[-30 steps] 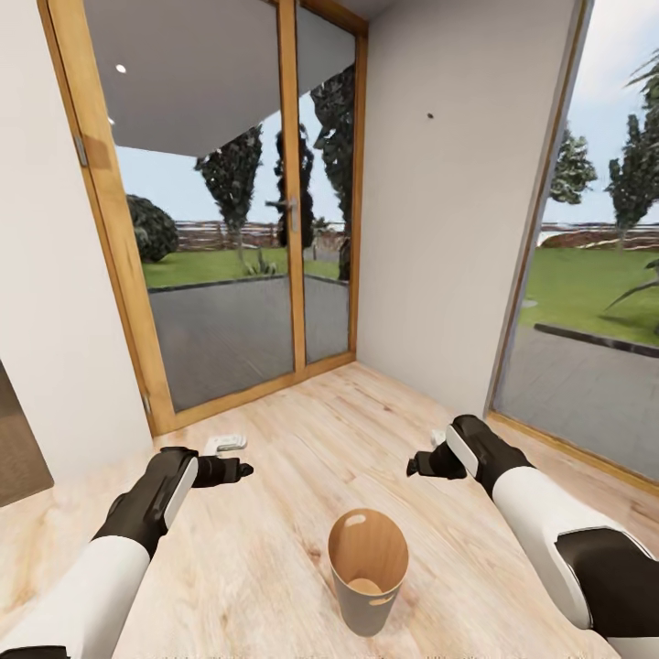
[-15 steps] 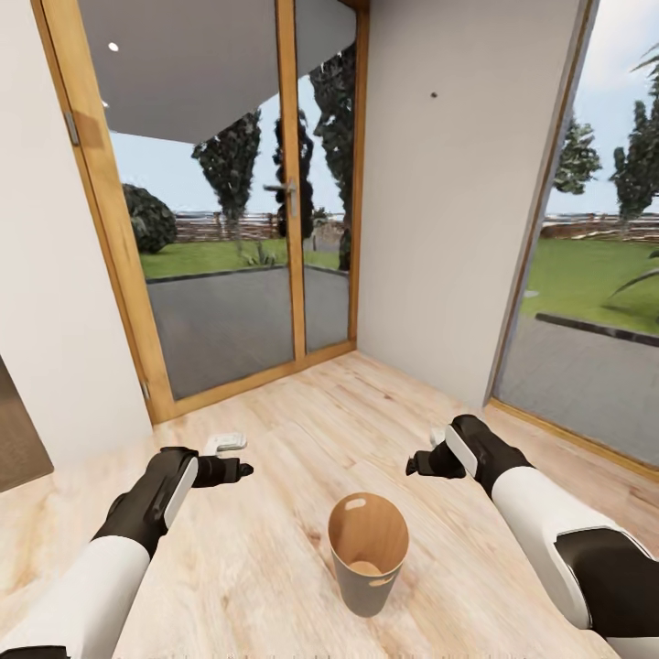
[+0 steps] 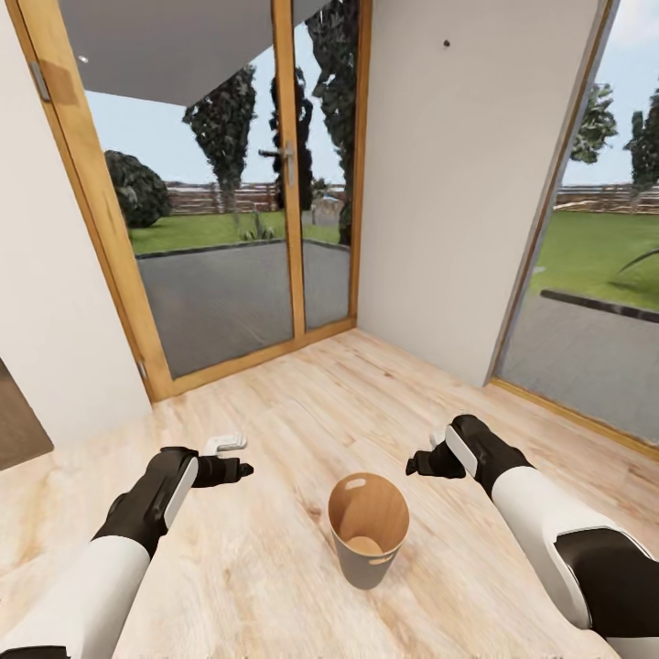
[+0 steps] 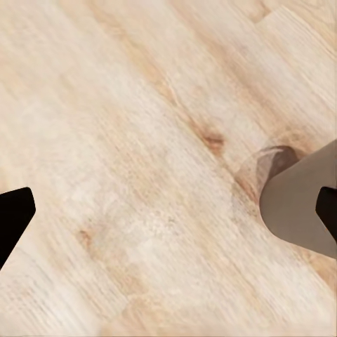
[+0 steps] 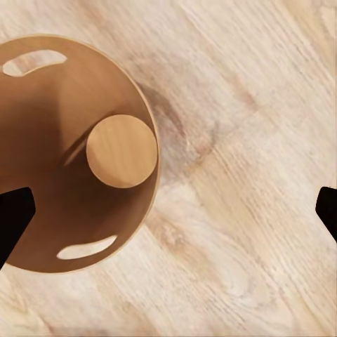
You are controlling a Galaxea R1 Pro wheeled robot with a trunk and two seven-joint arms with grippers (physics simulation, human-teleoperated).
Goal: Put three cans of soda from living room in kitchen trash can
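Tash can (image 3: 368,531) upright on wood floor (image 3: 275,549), 12 o'clock between your arms, interior empty. View has pitched down since a second ago; base not closing in. Left pincer (image 3: 240,469), right pincer (image 3: 413,466) both released, carrying nothing. No soda delivered yet.

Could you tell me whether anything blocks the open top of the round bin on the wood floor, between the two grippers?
Nothing visible does. The round grey bin with a brown inside stands open-mouthed on the pale wood floor; the left gripper and right gripper hover on either side of it.
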